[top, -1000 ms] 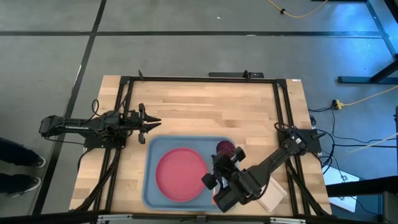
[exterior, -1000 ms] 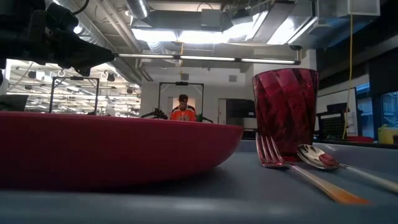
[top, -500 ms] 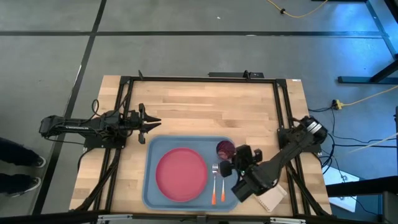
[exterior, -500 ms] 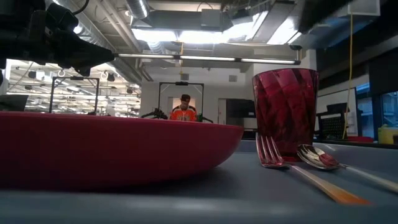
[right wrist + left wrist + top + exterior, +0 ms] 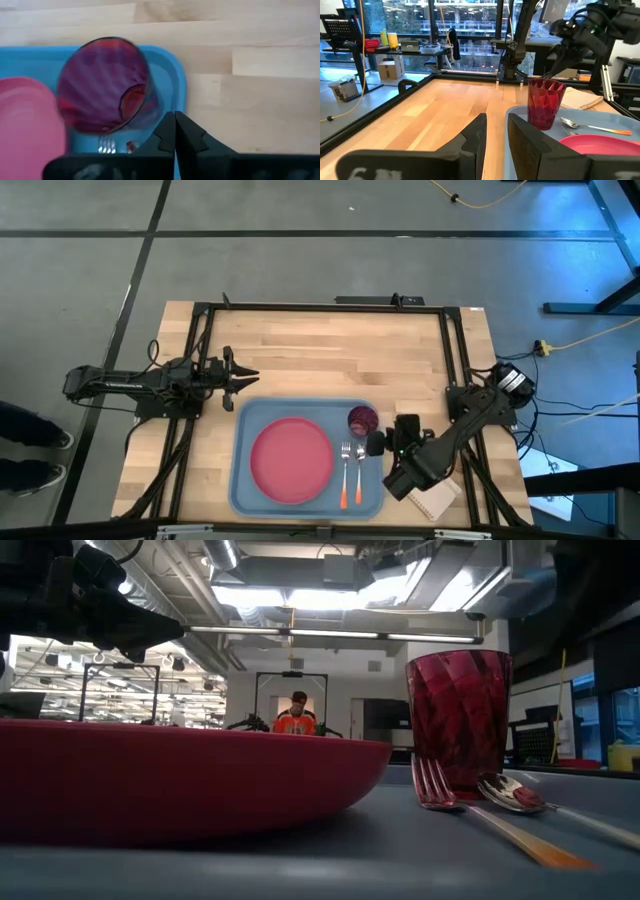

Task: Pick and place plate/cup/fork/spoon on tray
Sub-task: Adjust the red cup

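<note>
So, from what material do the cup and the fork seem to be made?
The cup looks like translucent dark red plastic, or perhaps glass: faceted walls let light through. The fork looks like shiny silver metal, and its orange handle tip is probably plastic.

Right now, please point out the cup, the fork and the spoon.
cup [image 5: 362, 419], high view, on its open top.
fork [image 5: 345, 472], high view, on its metal shaft.
spoon [image 5: 359, 472], high view, on its metal shaft.

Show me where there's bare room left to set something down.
Bare wood spans the table behind the tray. On the tray, only a strip left of the plate; its right end is crowded with cup, fork, spoon.
</note>
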`<state>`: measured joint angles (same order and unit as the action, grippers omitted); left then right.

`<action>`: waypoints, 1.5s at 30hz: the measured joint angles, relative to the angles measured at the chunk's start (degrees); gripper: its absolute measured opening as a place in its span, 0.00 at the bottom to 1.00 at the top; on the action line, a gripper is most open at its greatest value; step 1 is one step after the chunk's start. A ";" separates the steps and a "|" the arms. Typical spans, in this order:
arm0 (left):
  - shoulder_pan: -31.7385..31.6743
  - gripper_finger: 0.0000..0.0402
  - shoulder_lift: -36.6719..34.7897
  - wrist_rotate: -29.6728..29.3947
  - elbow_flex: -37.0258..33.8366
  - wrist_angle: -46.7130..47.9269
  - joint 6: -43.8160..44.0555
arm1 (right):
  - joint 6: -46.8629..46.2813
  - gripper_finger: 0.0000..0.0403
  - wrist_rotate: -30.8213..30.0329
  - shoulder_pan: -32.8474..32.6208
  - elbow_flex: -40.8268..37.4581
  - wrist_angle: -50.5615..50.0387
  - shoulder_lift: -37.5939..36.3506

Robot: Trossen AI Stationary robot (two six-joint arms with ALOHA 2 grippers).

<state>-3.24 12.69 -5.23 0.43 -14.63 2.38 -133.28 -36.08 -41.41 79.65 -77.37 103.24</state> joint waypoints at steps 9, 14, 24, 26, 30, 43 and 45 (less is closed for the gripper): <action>-0.01 0.18 0.00 0.00 -0.02 0.00 -0.01 | 0.09 0.00 2.02 2.72 -3.33 4.76 0.00; 0.01 0.18 -0.01 0.00 -0.01 0.00 -0.01 | 3.34 0.00 3.61 4.21 -3.33 7.25 0.02; 0.01 0.18 0.00 0.00 -0.02 0.00 -0.01 | 9.66 0.00 3.83 6.68 -3.33 10.21 0.02; -0.01 0.18 -0.02 0.00 0.00 0.00 -0.01 | 10.63 0.00 3.83 7.01 -3.33 10.49 0.02; 0.00 0.18 -0.01 0.00 -0.02 0.00 -0.01 | 12.13 0.00 3.83 7.58 -3.33 11.08 0.02; 0.01 0.18 0.00 0.00 -0.02 0.00 -0.01 | 21.17 0.00 3.81 11.13 -3.33 15.88 0.04; 0.00 0.18 -0.02 0.00 -0.02 0.00 0.00 | 22.33 0.00 3.83 11.61 -3.33 16.68 0.04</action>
<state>-3.24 12.67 -5.23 0.41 -14.63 2.38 -110.95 -32.25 -29.80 76.31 -60.69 103.28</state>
